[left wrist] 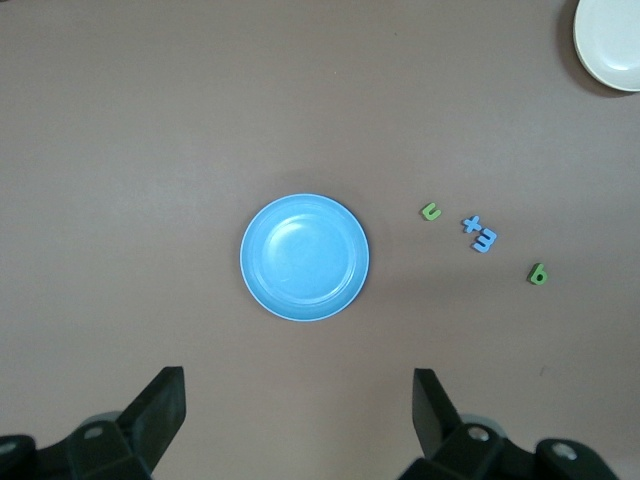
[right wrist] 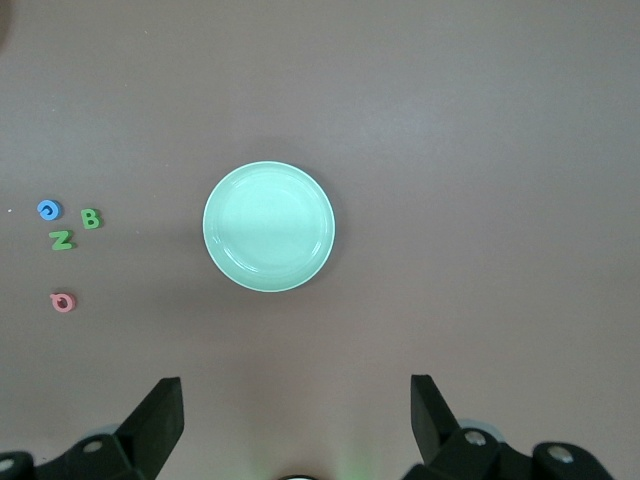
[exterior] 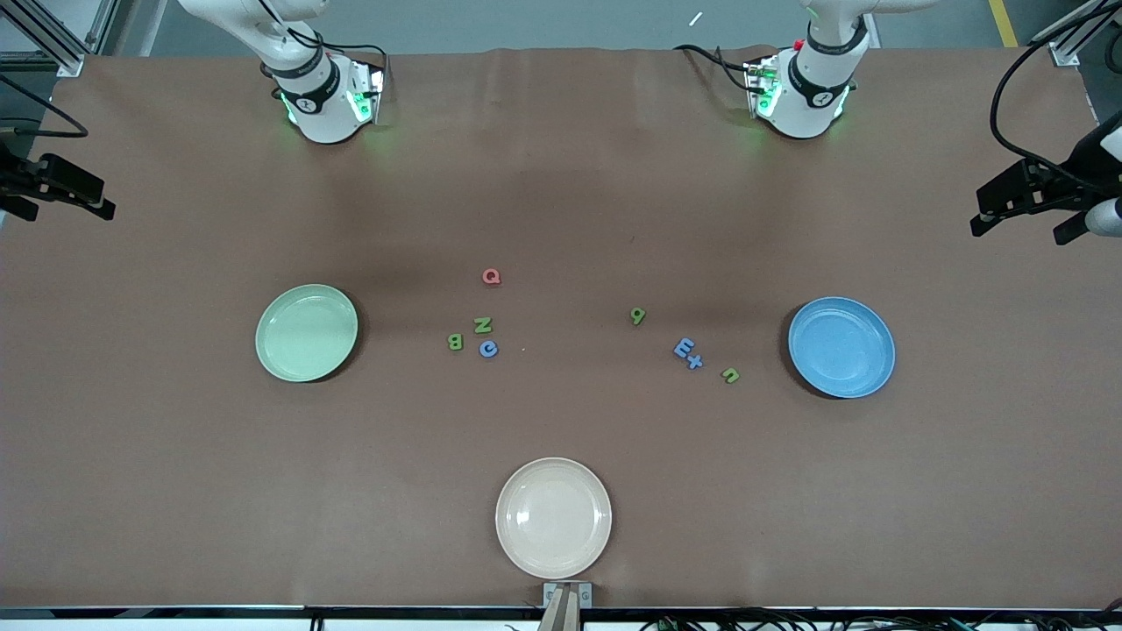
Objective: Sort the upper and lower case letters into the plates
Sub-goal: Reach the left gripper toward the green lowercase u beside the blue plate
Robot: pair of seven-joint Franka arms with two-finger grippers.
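Observation:
The mint green plate (exterior: 306,332) lies toward the right arm's end and the blue plate (exterior: 841,347) toward the left arm's end. Between them lie a red Q (exterior: 492,277), green N (exterior: 483,325), green B (exterior: 455,342), blue c (exterior: 488,350), green g (exterior: 638,315), blue E (exterior: 684,348), blue t (exterior: 695,361) and green u (exterior: 731,375). My left gripper (left wrist: 298,420) is open and empty, high over the blue plate (left wrist: 305,257). My right gripper (right wrist: 296,420) is open and empty, high over the mint plate (right wrist: 268,227). Both hands are in the front view.
A beige plate (exterior: 553,517) lies near the table's front edge, nearer to the front camera than the letters. Metal struts (exterior: 1034,197) stand at both ends of the table. The arm bases (exterior: 324,96) stand along the back edge.

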